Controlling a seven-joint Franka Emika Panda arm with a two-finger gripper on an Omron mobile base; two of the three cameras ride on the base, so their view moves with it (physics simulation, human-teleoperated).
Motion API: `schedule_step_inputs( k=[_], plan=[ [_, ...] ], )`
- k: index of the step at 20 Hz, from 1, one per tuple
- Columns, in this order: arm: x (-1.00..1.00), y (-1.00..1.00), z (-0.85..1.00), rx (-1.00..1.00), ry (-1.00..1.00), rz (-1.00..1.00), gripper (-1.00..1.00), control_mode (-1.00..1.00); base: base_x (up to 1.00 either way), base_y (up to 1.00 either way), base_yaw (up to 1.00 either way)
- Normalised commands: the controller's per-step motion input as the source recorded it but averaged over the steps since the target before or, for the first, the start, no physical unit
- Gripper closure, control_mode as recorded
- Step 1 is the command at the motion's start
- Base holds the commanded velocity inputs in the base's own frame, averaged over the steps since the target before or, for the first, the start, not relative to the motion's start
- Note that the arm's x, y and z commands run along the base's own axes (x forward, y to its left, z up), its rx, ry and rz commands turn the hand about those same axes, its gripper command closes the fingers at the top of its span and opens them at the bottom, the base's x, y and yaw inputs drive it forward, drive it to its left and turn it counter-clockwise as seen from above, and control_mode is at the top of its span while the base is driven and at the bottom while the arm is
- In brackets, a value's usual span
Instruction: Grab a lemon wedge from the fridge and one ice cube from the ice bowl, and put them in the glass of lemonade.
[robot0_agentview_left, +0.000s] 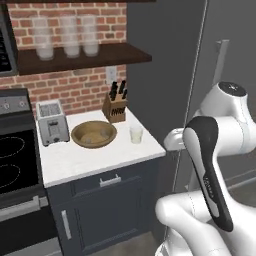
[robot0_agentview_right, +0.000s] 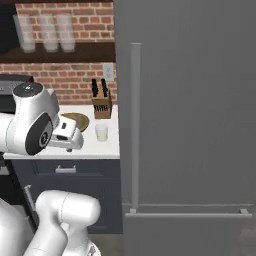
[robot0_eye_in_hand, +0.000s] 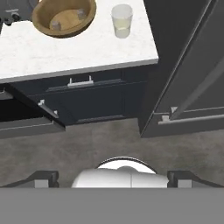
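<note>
The gripper (robot0_eye_in_hand: 113, 178) is held with fingers wide apart, grasping nothing. The glass of lemonade (robot0_eye_in_hand: 121, 20) is set near the counter's (robot0_eye_in_hand: 78, 52) right edge, beside the ice bowl (robot0_eye_in_hand: 64, 16). The fridge (robot0_agentview_right: 190, 125) is closed.

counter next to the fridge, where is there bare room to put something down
The front strip of the white marble counter is bare, bordered by the wide tan wooden bowl, the small clear glass of pale lemonade and the counter edge. The back is crowded: silver toaster and wooden knife block against the brick wall.
</note>
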Motion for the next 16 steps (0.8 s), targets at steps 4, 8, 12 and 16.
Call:
schedule_step_inputs(
  k=[4, 8, 12, 16],
  plan=[
    [0.0, 0.0, 0.0, 0.0, 0.0, 0.0, -1.0, 1.0, 0.48, 0.97, -0.16],
    [0.0, 0.0, 0.0, 0.0, 0.0, 0.0, -1.0, 1.0, 0.79, 0.58, -0.02],
    [0.0, 0.0, 0.0, 0.0, 0.0, 0.0, -1.0, 1.0, 0.9, 0.05, 0.05],
    [0.69, 0.0, -0.04, 0.0, 0.12, 0.05, -1.0, -1.0, 0.22, 0.0, 0.02]
  ],
)
